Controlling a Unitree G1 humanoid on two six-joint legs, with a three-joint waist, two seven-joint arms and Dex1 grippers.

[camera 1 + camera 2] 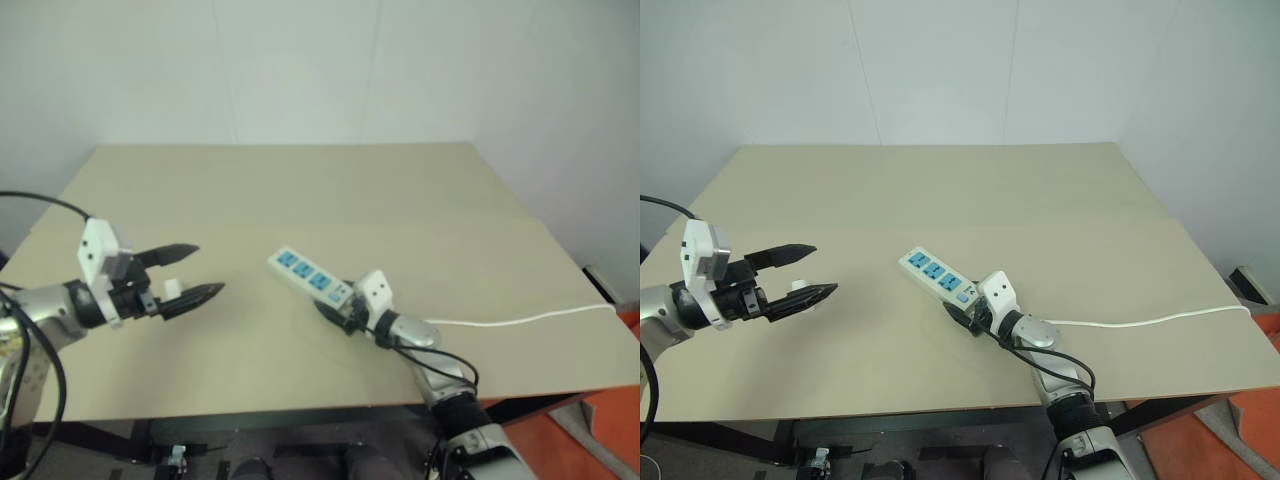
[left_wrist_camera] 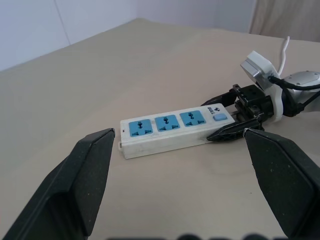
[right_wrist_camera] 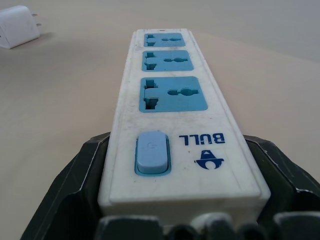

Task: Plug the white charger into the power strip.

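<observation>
White power strip with blue sockets, white charger, beige table

**Strip flanked by the right gripper**

The strip lies flat on the beige table, its three blue sockets facing up and a blue switch at the right end. The right gripper has that switch end between its two black fingers, one finger along each long side. The left gripper is spread wide in the foreground, its pads well apart and holding nothing. A white cord runs behind the right wrist.
</observation>
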